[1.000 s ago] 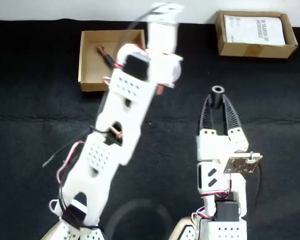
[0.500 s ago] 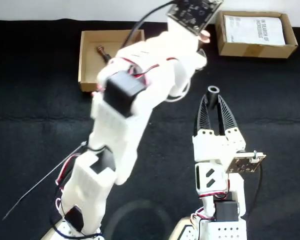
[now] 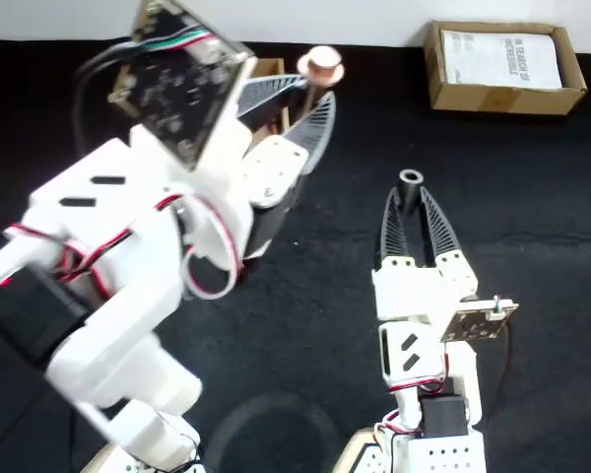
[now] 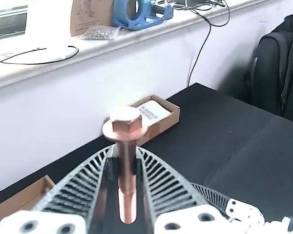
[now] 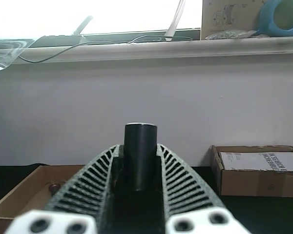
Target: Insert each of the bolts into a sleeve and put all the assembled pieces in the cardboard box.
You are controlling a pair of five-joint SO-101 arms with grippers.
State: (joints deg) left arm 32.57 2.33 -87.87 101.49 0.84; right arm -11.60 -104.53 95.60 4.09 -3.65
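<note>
My left gripper (image 3: 310, 94) is raised high over the table, shut on a copper bolt (image 3: 322, 67) whose hex head points up; the left wrist view shows the bolt (image 4: 124, 165) standing upright between the ribbed fingers (image 4: 166, 187). My right gripper (image 3: 411, 202) is at mid-table, shut on a black sleeve (image 3: 410, 182) held upright with its open end up. From the right wrist the sleeve (image 5: 140, 153) stands between the fingers (image 5: 183, 180). The bolt is up and to the left of the sleeve, apart from it. The open cardboard box (image 3: 268, 69) is mostly hidden behind my left arm.
A second cardboard box (image 3: 502, 67) with a printed sheet inside sits at the back right. The right wrist view shows the open box (image 5: 34, 192) with a bolt piece (image 5: 53, 187) in it. A black cloth covers the table, and a white wall runs behind.
My left arm swung up and turned, lifting the bolt from near the box to high above the table. The right gripper with the sleeve shifted slightly left.
</note>
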